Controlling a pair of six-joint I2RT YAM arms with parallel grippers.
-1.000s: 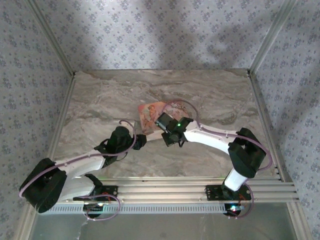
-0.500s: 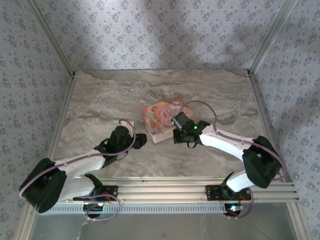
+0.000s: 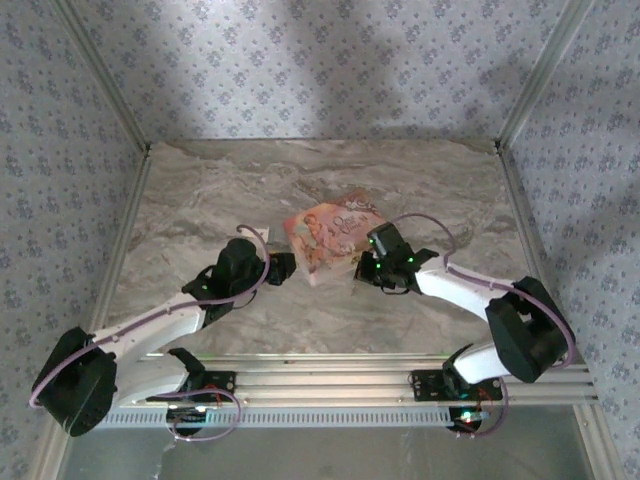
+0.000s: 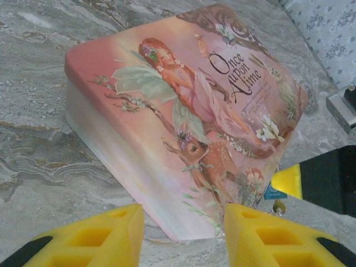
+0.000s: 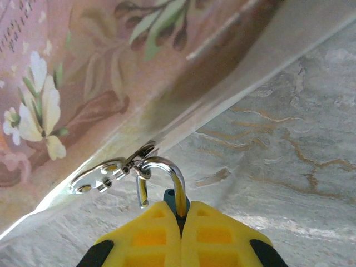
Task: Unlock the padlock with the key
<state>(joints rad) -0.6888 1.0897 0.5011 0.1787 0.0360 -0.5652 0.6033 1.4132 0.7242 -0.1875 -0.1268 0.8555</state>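
Observation:
The pink floral box (image 4: 183,111) lies on the marble table (image 3: 200,200). My right gripper (image 5: 181,214) is shut on the small dark blue-green padlock (image 5: 171,198). Its chrome shackle (image 5: 167,169) hooks through the box's metal hasp (image 5: 103,175), and the shackle's short leg hangs free of the body. My left gripper (image 4: 183,225) stands open just short of the box's near corner, with nothing between its fingers. In the left wrist view a blue bit of the padlock (image 4: 271,192) shows by the right gripper's yellow fingertip (image 4: 289,181). A small brass piece (image 4: 278,208) hangs under it; I cannot tell if it is the key.
In the top view the box (image 3: 325,235) sits mid-table between my left gripper (image 3: 288,268) and my right gripper (image 3: 362,262). Patterned walls close in the table on three sides. An aluminium rail (image 3: 400,380) runs along the near edge.
The right arm has swung to the right, and the box has shifted and turned with it. The left arm has risen a little, with hardly any move sideways.

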